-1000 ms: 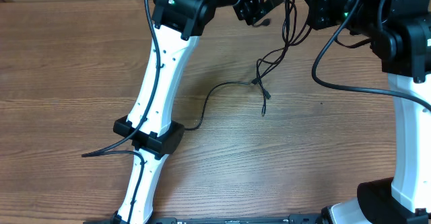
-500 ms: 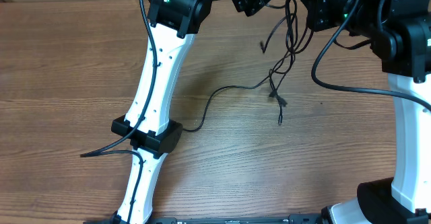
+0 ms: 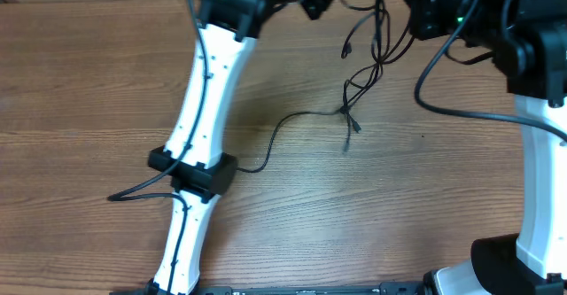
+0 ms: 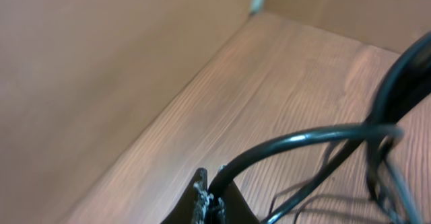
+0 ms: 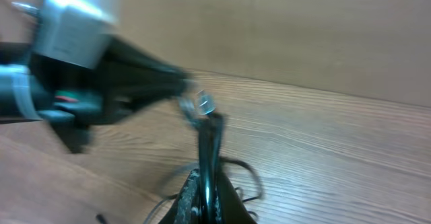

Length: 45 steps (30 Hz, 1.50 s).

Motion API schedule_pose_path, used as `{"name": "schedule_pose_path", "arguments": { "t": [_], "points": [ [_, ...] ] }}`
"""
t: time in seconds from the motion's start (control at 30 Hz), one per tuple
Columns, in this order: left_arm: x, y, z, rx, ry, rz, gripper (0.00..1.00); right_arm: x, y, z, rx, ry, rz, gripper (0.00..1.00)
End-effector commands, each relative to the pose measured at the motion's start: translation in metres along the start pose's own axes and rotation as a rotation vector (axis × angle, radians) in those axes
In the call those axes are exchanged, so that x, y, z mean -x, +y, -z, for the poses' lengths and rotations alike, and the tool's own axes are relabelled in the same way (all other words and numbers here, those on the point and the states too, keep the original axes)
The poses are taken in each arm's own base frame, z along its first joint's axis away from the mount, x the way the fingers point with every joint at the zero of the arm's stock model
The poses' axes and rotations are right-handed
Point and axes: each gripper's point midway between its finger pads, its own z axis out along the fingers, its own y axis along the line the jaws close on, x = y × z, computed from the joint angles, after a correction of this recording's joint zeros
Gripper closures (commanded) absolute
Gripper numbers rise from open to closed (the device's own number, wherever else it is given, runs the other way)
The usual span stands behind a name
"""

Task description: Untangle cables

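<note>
The left claw [image 4: 210, 198] is pinched tight on one of the cables [image 3: 345, 109]. In its wrist view a black strand comes out from between the closed fingers and arcs up and to the right. The right claw [image 5: 205, 192] is closed just as narrowly, with a strand rising straight up from between its fingers. At the top of that strand is a small silver plug [image 5: 204, 103], and the blurred tip of the left arm [image 5: 101, 69] is just beside it.

From overhead, both claws are up at the far edge of the desk [image 3: 399, 206], near each other, with the cables hanging in loose loops between and below them. The strands meet in a small knot toward the middle of the desk. A short end drops from the knot, and a long thin tail curves away left to the left arm.

The top of the overhead picture cuts off both claws, so their fingers cannot be made out there. Both wrist views are blurred. I cannot tell how many strands each claw holds.
</note>
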Motion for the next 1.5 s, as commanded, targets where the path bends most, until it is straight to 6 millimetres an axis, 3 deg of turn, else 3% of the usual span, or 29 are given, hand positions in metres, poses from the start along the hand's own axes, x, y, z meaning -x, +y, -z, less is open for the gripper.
{"name": "schedule_pose_path", "arguments": {
  "t": [0.0,0.1,0.23,0.37,0.53,0.6,0.67,0.73,0.77,0.8,0.83,0.97,1.17,1.3,1.37,1.47],
  "points": [
    [0.02,0.051,0.107,0.213,-0.055,0.148,0.96,0.016,-0.039,0.02,-0.107,-0.076,-0.034,0.96],
    [0.009,0.06,0.158,0.281,-0.023,0.208,0.96,0.02,-0.076,0.025,-0.18,-0.101,-0.077,0.96],
    [-0.006,0.068,0.205,0.352,0.007,0.275,0.96,0.015,-0.117,0.028,-0.25,-0.092,-0.136,0.96],
    [-0.012,0.071,0.22,0.371,0.014,0.297,0.96,0.012,-0.123,0.019,-0.213,-0.078,-0.155,0.96],
    [-0.029,0.08,0.24,0.514,0.092,0.324,0.96,0.007,-0.173,0.025,-0.466,-0.067,-0.173,0.96],
    [-0.032,0.081,0.251,0.565,0.104,0.344,0.96,0.005,-0.184,0.026,-0.479,-0.066,-0.189,0.96],
    [-0.03,0.076,0.258,0.567,0.097,0.346,0.96,0.006,-0.173,0.016,-0.369,-0.065,-0.201,0.96],
    [-0.025,0.069,0.258,0.543,0.083,0.34,0.96,0.007,-0.148,0.004,-0.199,-0.059,-0.201,0.94],
    [-0.023,0.066,0.256,0.526,0.076,0.336,0.96,0.007,-0.136,-0.001,-0.135,-0.054,-0.2,0.84],
    [-0.02,0.063,0.253,0.498,0.062,0.336,0.96,0.005,-0.123,-0.007,-0.071,-0.038,-0.199,0.66],
    [-0.017,0.061,0.25,0.478,0.049,0.347,0.96,0.002,-0.113,-0.013,-0.032,-0.018,-0.198,0.55],
    [0.0,0.054,0.241,0.387,-0.044,0.446,0.96,-0.021,-0.077,-0.041,0.049,0.094,-0.188,0.34],
    [0.031,0.041,0.237,0.246,-0.187,0.627,0.96,-0.063,-0.041,-0.091,0.105,0.225,-0.132,0.33],
    [0.038,0.034,0.236,0.168,-0.232,0.884,0.96,-0.087,0.003,-0.116,0.276,0.254,0.101,0.35],
    [0.04,0.028,0.235,0.117,-0.239,1.011,0.96,-0.092,0.018,-0.129,0.31,0.229,0.232,0.35],
    [0.046,0.015,0.234,0.011,-0.234,1.175,0.96,-0.08,0.025,-0.15,0.265,0.139,0.356,0.38]
  ]
}}
